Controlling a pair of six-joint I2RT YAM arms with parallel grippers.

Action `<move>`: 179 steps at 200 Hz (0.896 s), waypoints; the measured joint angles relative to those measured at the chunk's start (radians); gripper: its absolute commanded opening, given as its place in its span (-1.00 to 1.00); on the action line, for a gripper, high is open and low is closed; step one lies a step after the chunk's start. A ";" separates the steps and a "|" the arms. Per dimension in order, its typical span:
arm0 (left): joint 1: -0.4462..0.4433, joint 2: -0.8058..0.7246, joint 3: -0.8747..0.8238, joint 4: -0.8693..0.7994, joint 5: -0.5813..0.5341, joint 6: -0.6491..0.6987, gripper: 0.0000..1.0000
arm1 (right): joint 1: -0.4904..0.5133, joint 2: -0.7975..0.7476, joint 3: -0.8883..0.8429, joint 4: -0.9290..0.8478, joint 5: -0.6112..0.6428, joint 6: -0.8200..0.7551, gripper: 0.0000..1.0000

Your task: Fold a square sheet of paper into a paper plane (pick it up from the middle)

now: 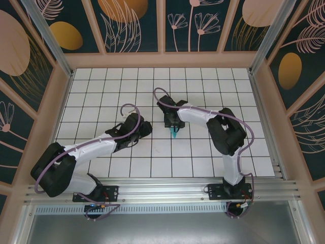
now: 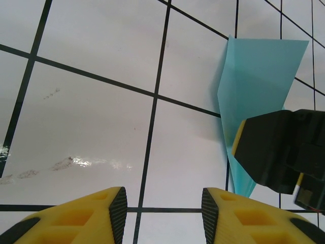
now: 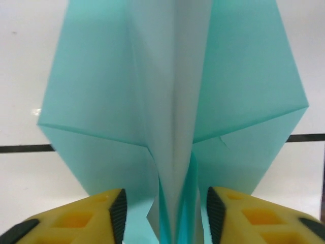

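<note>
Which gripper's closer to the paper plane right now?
Right. The right gripper straddles the paper plane at its centre fold, jaws apart; the left gripper sits off to its side over the table, not touching.

The left arm (image 1: 86, 152) stretches forward and rightward from its base, forearm low and nearly level. The left tool (image 1: 145, 127) points toward the robot's right, and its yellow fingers (image 2: 96, 216) stand parted. The right arm (image 1: 226, 134) rises from its base to a bent elbow, then its forearm runs leftward. Its wrist turns the right tool (image 1: 174, 127) downward, close to the left one but apart from it. Its fingers (image 3: 96, 213) are spread, pads facing each other.
</note>
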 measured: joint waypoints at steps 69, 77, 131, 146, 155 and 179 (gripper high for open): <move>0.001 0.000 0.000 -0.003 -0.014 0.017 -0.08 | 0.022 -0.235 -0.032 0.014 0.087 -0.010 0.18; 0.001 0.000 0.000 -0.003 -0.021 0.022 -0.07 | 0.024 -0.287 -0.058 0.032 0.113 -0.015 0.20; 0.024 -0.057 0.000 -0.027 -0.128 0.082 0.12 | -0.011 -0.703 -0.298 0.174 0.403 -0.055 0.80; 0.038 -0.085 -0.003 -0.028 -0.178 0.111 0.24 | -0.099 -0.768 -0.373 0.214 0.463 -0.058 0.84; 0.052 -0.104 -0.011 -0.027 -0.212 0.128 0.30 | -0.180 -0.790 -0.429 0.253 0.494 -0.074 0.84; 0.107 -0.143 -0.043 -0.024 -0.298 0.175 0.67 | -0.347 -0.796 -0.607 0.401 0.525 -0.170 0.89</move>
